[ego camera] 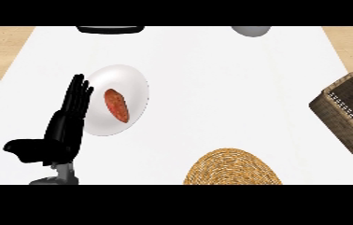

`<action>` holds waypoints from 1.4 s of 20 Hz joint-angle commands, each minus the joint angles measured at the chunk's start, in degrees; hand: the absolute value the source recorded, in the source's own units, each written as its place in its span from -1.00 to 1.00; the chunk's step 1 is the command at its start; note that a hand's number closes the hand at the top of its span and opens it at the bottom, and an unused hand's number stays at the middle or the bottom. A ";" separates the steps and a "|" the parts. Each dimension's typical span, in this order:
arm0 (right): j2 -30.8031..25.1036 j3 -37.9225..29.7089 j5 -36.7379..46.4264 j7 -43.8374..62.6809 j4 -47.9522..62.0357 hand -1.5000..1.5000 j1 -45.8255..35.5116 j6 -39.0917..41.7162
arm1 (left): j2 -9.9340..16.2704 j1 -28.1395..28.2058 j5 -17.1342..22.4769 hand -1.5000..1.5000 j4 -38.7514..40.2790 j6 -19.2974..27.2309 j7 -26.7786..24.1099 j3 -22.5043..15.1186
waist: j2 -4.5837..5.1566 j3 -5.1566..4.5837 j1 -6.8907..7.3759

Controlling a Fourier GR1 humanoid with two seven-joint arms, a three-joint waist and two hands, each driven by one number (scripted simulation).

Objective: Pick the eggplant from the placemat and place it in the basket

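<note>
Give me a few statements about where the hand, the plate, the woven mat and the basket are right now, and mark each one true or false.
1. A reddish-brown food item lies on the white plate. True.
2. The woven placemat has an eggplant on it. False: nothing shows on the part of the mat in view.
3. The left hand is beside the plate's left edge with its fingers straight and pointing up. True.
4. The left hand is curled round the food item. False: it is open and holds nothing.
5. The basket is at the view's right edge. True.
6. The right hand hovers above the basket. False: no right hand is in view.
</note>
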 commanded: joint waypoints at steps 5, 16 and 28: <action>0.19 -3.18 -5.16 -2.69 2.55 -1.00 -3.55 9.12 | 0.55 2.18 -0.67 0.00 -3.63 -0.24 1.47 -0.49 | -0.20 -0.04 -0.37; -4.05 -8.72 -9.48 0.76 13.78 -1.00 -15.31 8.43 | -0.80 -2.43 -0.20 0.00 0.92 0.01 0.47 0.42 | 0.09 -0.01 0.23; -13.86 -15.16 -15.91 -0.15 31.15 -1.00 -16.02 22.20 | -0.21 1.88 0.80 0.00 1.67 -2.61 -3.47 0.46 | 0.25 0.21 0.36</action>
